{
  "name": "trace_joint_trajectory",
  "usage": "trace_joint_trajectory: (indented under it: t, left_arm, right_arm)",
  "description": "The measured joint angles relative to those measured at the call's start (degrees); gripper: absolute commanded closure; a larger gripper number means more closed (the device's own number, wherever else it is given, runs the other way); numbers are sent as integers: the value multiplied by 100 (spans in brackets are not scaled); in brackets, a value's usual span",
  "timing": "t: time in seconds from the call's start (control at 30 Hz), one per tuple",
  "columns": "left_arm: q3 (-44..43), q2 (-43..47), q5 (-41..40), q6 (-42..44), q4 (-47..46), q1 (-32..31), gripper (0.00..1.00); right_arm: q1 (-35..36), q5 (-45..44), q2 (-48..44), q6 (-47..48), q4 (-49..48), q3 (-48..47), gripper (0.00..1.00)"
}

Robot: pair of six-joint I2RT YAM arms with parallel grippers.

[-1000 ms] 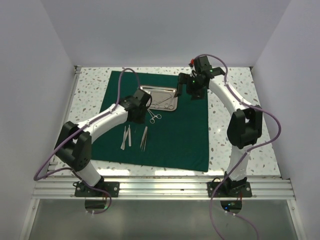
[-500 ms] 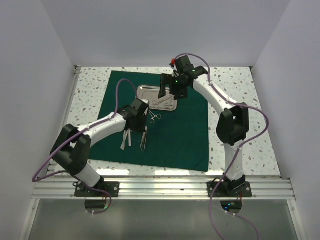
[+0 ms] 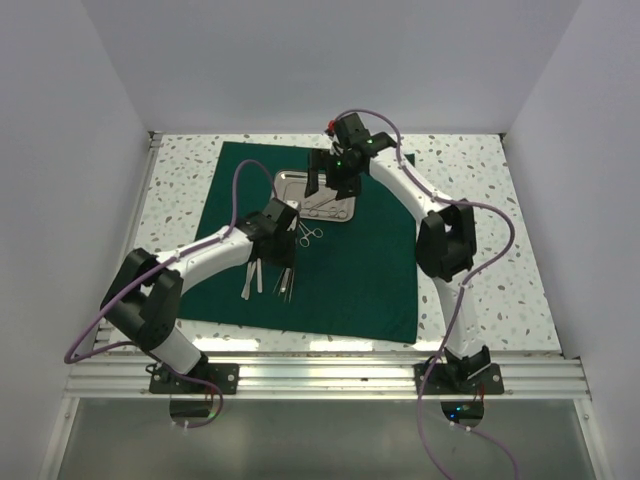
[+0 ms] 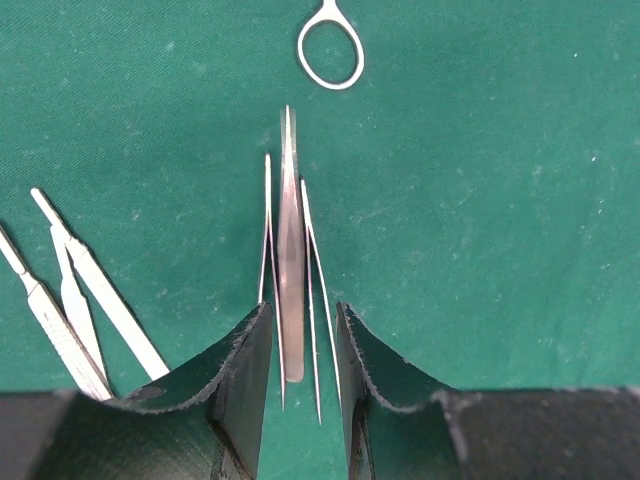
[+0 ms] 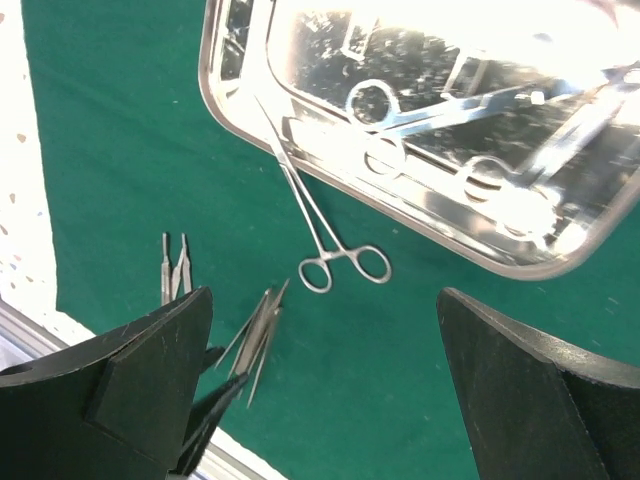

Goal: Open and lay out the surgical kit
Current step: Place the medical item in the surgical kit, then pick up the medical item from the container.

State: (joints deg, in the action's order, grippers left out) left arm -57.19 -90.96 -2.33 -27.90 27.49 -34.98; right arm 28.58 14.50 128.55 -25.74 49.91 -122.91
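Left fingers [image 4: 250, 385] have just parted around the tweezers [image 4: 291, 250].

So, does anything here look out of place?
One ring-handled clamp lies slanted, tips at the rim of the steel tray, rings on the green cloth. The tweezers by the left gripper overlap in a pile.

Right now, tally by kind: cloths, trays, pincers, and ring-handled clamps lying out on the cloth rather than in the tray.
Green cloth: 1
Steel tray: 1
Ring-handled clamp, out on the cloth: 1
Pincers: 2, left pincer and right pincer
Total: 5
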Motion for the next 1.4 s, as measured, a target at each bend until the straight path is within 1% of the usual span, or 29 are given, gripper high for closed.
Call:
trace_joint_trajectory:
  t: [0.17,0.33,0.5,0.7,0.97,1.17,1.4]
  left_arm:
    - [-186,66,-52,0,232,0,62]
    - [-909,417,-310,4,549,44,61]
    - [-1451,901,-450,83,597,422,63]
    - [-1523,1027,-584,247,846,798,64]
    - [-1519,1029,-601,372,1097,848,66]
    - [-1519,1029,-601,503,1123,876,67]
    - [-1519,1005,-605,695,1121,944,68]
  right_arm:
    - [208,0,431,-24,4,-267,2]
    - [398,0,614,-24,13,-313,2]
    - [621,-50,754,42,33,-426,4]
    - [846,-227,990,245,155,-579,6]
    - [874,-605,1445,474,304,-798,6]
    - [863,-767,1725,540,420,-1224,7]
    - [920,-1036,1851,588,525,-1443,12]
